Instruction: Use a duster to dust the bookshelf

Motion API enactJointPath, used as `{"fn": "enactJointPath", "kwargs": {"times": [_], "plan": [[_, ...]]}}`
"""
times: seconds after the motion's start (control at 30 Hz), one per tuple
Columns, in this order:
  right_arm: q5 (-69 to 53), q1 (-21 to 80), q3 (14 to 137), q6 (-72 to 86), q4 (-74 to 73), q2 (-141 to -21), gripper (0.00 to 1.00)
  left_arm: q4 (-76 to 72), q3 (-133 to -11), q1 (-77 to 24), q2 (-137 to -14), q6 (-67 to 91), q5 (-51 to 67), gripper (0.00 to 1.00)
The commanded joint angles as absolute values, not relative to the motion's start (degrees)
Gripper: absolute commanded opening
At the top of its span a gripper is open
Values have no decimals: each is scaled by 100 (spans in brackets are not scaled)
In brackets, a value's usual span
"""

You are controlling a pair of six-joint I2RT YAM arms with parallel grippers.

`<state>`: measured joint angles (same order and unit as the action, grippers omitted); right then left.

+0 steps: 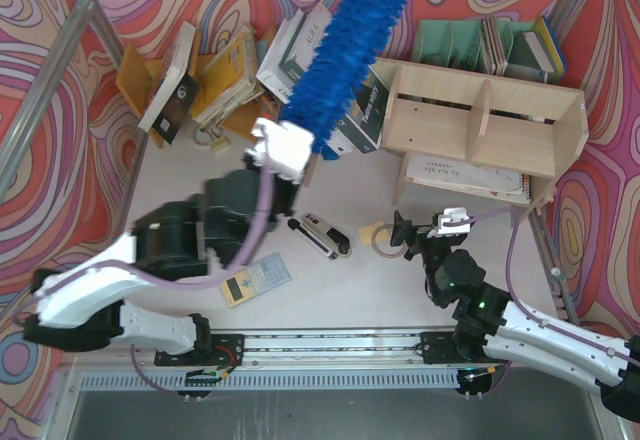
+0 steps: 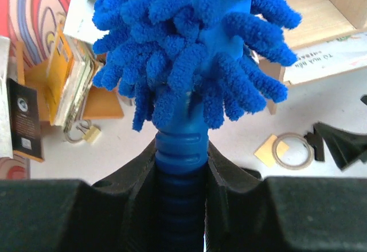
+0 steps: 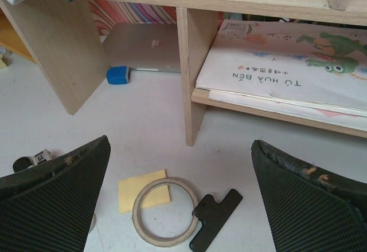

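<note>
The blue fluffy duster (image 1: 350, 50) points up and away from my left gripper (image 1: 285, 150), just left of the bookshelf (image 1: 480, 120). Whether its head touches the shelf's left side panel I cannot tell. In the left wrist view my left gripper (image 2: 180, 169) is shut on the duster's ribbed dark blue handle (image 2: 180, 149), and the fluffy head (image 2: 189, 46) fills the upper frame. My right gripper (image 1: 405, 235) is low in front of the shelf; in the right wrist view it (image 3: 179, 149) is open and empty, facing the bookshelf's divider (image 3: 195, 74).
An orange-brown rack (image 1: 140, 80) with leaning books is at the back left, and a mint-green file holder (image 1: 450, 40) stands behind the shelf. A calculator (image 1: 258, 280) and a black-and-white stapler-like tool (image 1: 322, 235) lie on the table. A tape ring (image 3: 166, 212), a yellow note (image 3: 135, 197) and a black clip (image 3: 215, 220) lie below my right gripper.
</note>
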<state>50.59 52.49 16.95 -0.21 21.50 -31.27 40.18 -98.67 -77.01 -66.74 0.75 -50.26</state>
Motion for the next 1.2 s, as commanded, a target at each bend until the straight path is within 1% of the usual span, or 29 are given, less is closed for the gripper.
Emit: {"fn": "enactJointPath", "kwargs": {"times": [0.0,0.1,0.27,0.47,0.63,0.83,1.17], "plan": [[5181,5227,1821,-83,2321,-2940,99,3067,-10552,-8275,-7609,-633,-7146,0],[5176,5229,1820,-51,2271,-2856,99,3282,-11152,-8551,-8280,-614,-7553,0],[5151,5226,1812,15,2209,-2738,99,4446,-12094,-8587,-9106,284,-7504,0],[5158,5226,1819,70,2130,-2627,99,6250,-13423,-8480,-10217,1707,-6731,0],[5155,5229,1802,99,2094,-2543,99,7587,-14513,-8190,-11042,2657,-5713,0],[5142,5228,1807,114,2083,-2527,99,8216,-14721,-7917,-11313,3285,-5109,0],[5142,5227,1807,123,2083,-2521,99,8670,-14713,-7652,-11509,3643,-4790,0]]}}
